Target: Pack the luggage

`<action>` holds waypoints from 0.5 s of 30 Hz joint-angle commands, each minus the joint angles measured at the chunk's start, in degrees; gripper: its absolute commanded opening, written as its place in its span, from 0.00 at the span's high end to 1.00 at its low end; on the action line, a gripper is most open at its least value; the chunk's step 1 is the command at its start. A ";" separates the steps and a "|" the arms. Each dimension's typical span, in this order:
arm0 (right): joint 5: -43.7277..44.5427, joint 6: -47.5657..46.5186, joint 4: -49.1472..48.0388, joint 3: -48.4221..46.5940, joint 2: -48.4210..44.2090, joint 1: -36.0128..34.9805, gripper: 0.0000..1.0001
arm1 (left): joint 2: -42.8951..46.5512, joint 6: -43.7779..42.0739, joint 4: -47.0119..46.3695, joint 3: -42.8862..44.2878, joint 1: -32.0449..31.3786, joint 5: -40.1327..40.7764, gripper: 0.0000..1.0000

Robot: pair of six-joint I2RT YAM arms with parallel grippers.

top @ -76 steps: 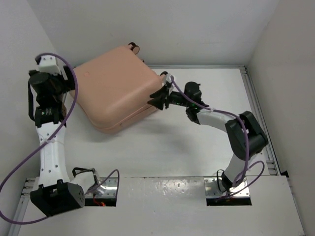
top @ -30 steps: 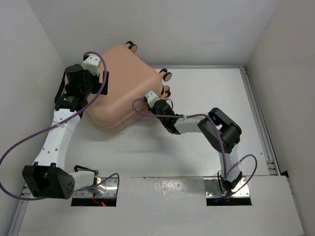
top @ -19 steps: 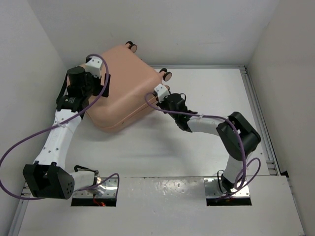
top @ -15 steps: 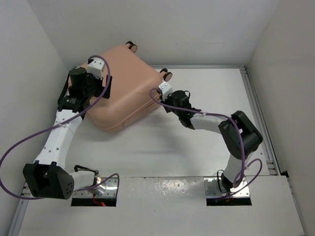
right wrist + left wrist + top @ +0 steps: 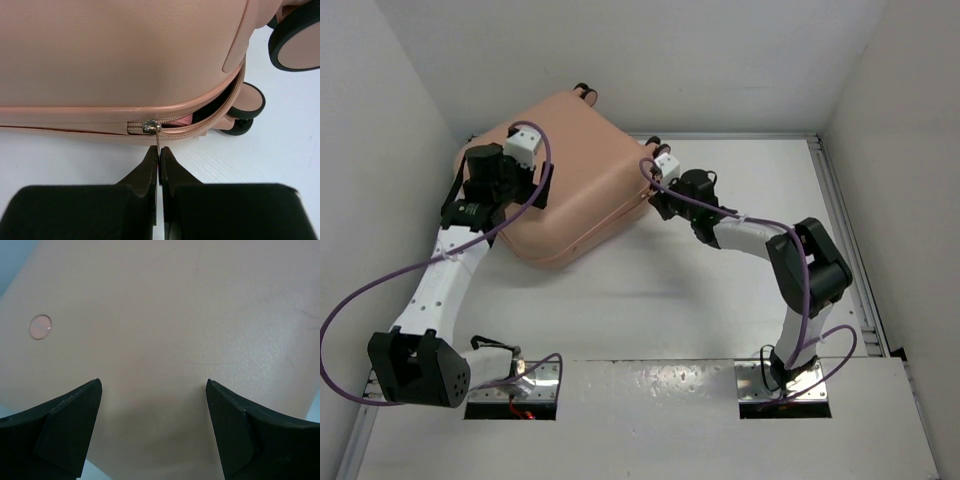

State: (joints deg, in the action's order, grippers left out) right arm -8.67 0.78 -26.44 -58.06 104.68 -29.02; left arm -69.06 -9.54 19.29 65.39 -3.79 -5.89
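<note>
The luggage (image 5: 575, 170), a salmon-pink hard-shell suitcase, lies flat at the back left with its lid down. My left gripper (image 5: 532, 188) hovers open over the left part of the lid; in the left wrist view its black fingers (image 5: 75, 425) stand wide apart above the smooth shell (image 5: 165, 315). My right gripper (image 5: 653, 200) is at the suitcase's right corner, shut on the metal zipper pull (image 5: 159, 142). The slider (image 5: 151, 126) sits on the seam; left of it the zip is closed, right of it the seam gapes and something pink shows inside (image 5: 179, 120).
Dark-rimmed wheels (image 5: 295, 37) stick out at the corner just right of the zipper gap, with another pair (image 5: 585, 92) at the far end. White walls close in at the left, back and right. A metal rail (image 5: 845, 240) runs along the table's right edge.
My right gripper closed on the zipper pull and slid along the suitcase's edge toward the wheel corner. The left gripper moved a little further right over the lid, still open.
</note>
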 commanded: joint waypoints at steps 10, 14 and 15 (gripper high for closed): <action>10.69 3.18 -8.81 -2.05 0.61 8.36 1.00 | 6.30 -3.47 5.14 -2.72 5.37 -5.54 0.06; 8.93 4.76 -8.63 -3.46 2.36 9.33 1.00 | 6.30 -5.04 9.79 -1.58 5.99 -5.54 0.03; 7.54 5.11 -8.46 -4.24 2.45 9.33 1.00 | 7.00 -6.79 12.24 -0.97 7.38 -5.54 0.02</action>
State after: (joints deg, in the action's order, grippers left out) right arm -6.04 4.93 -29.87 -58.83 106.98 -22.39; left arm -63.75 -13.65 26.74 62.74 1.98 -10.63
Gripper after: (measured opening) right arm 0.009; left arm 0.976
